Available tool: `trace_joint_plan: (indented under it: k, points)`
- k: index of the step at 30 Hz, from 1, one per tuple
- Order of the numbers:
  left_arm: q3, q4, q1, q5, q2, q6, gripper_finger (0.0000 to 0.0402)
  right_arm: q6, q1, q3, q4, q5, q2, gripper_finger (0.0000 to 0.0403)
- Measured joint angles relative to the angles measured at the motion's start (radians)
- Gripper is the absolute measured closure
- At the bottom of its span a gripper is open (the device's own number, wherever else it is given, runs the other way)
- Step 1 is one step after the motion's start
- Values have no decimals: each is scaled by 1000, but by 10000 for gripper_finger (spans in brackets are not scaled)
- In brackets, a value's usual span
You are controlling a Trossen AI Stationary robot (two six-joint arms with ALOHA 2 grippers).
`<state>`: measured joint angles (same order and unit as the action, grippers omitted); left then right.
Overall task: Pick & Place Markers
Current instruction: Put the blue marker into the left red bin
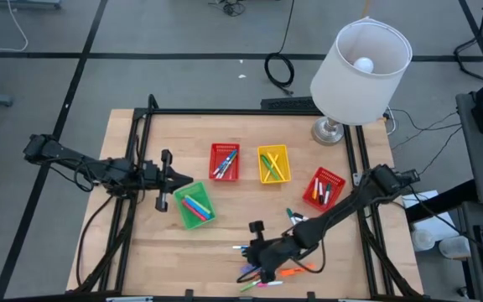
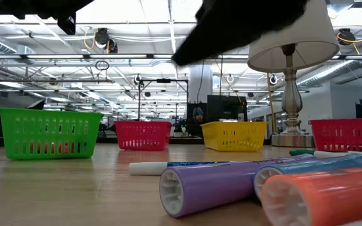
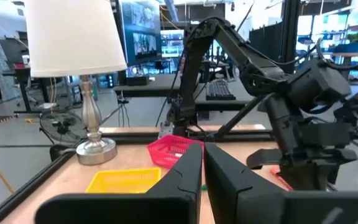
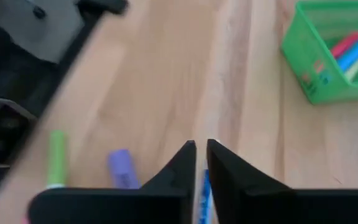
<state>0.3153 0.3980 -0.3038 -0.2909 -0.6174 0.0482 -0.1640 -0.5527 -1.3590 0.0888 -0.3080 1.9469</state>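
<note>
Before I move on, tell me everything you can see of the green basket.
The green basket is a small rectangular bin of green plastic mesh, open-topped and upright on the wooden table, turned askew near the left gripper. Inside lie several markers: pink, blue and a pale green one. Nothing grips it; the left gripper does not touch its rim.

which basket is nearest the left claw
The green basket, just beside the left claw; the two red ones and the yellow one sit farther right.
</note>
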Motion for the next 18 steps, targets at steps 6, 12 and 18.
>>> trace_joint_plan:
  k: [6, 12, 18]
  points:
    - [0, -23, 0, 1, 0, -4, 376, -49, 39, -2, 15, 54, 36, 293]
    - [0, -28, 0, 1, 0, -1, 376, -108, 43, 9, 70, 70, 37, 251]
    - [0, -28, 0, 1, 0, 7, 376, -149, 46, 52, 75, 46, 36, 249]
